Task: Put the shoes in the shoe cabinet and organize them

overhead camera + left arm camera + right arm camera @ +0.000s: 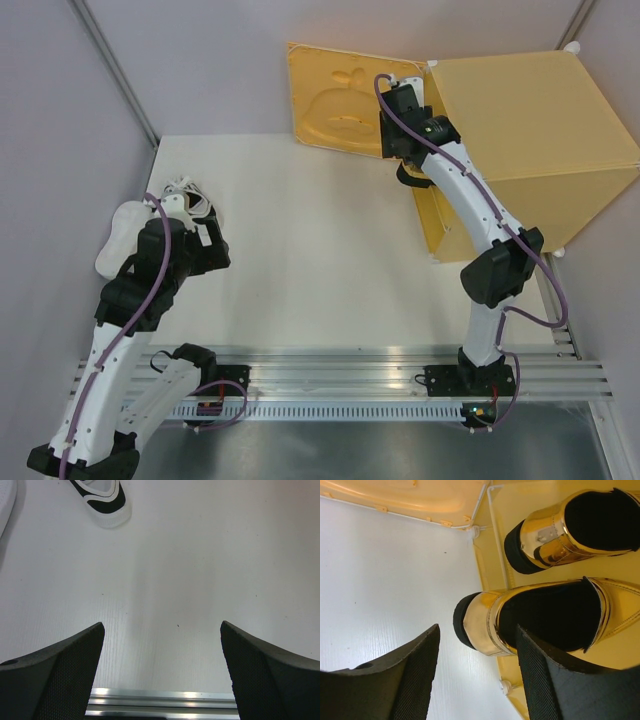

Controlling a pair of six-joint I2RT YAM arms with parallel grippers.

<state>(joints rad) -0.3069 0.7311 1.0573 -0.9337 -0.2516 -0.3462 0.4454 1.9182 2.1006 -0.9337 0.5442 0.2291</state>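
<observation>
Two shiny metallic gold shoes (555,530) are laid side by side in the large yellow-orange plastic shoe cabinet (530,130) at the far right corner of the tabletop (330,250), one heel overhanging its front edge between the spread jaws of the right gripper (479,629). Two white shoes (185,195) are left at the left edge, near the wide-spread, empty left gripper (162,625), so half is judged done. The gold pair is shown only by the right wrist view.
</observation>
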